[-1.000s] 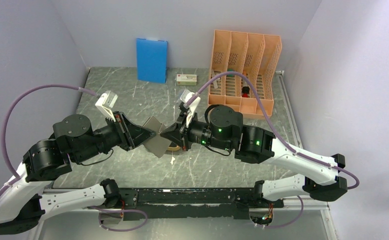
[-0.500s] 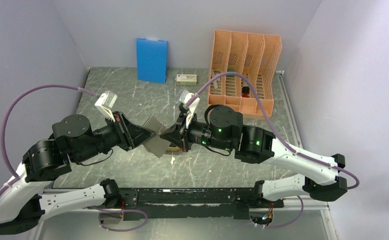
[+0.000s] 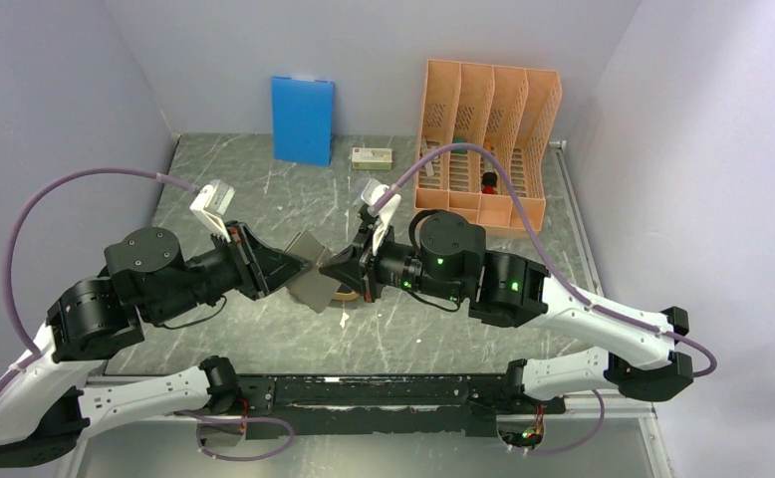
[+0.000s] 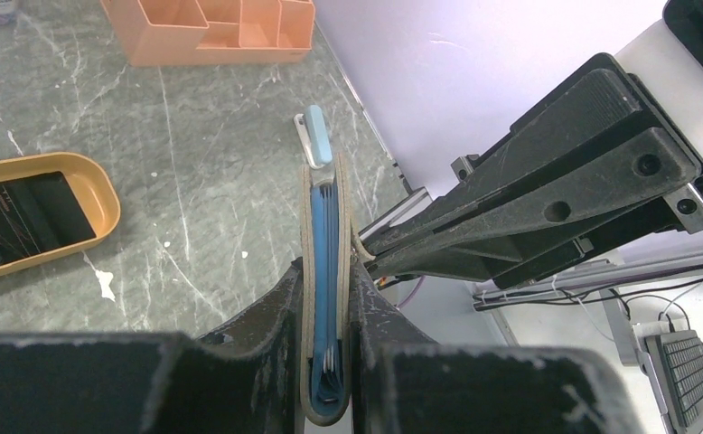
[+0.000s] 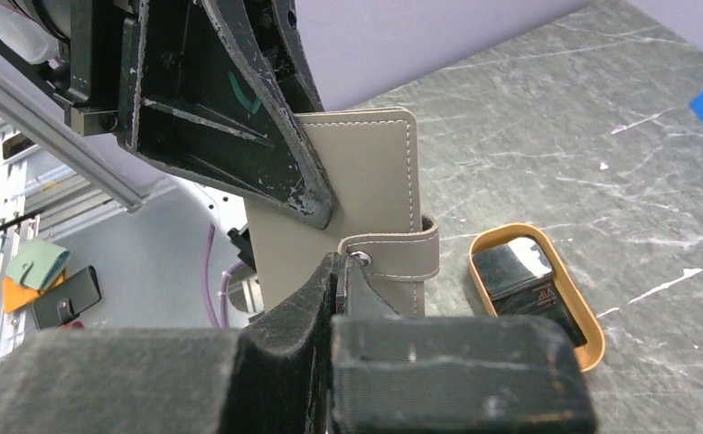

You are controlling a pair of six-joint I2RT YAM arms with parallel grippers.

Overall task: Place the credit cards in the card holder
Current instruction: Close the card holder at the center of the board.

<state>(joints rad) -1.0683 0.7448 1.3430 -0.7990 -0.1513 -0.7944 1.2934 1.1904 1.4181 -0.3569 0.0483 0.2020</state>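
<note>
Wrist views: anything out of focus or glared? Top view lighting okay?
Left wrist: own jaws in the foreground blurred, the card holder between them fairly sharp. Right wrist: near jaws soft too, holder stitching crisp, a bright reflection on the credit card in the orange tray. Top external: even, diffuse light, only faint shadows under the arms.

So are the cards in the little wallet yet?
Not yet. Done: the card holder is up off the table, clamped in the left gripper. In hand: the right gripper is pinching its snap strap, probably to open it. Left: the credit cards lie in the orange tray, so they need picking up and slipping inside.
</note>
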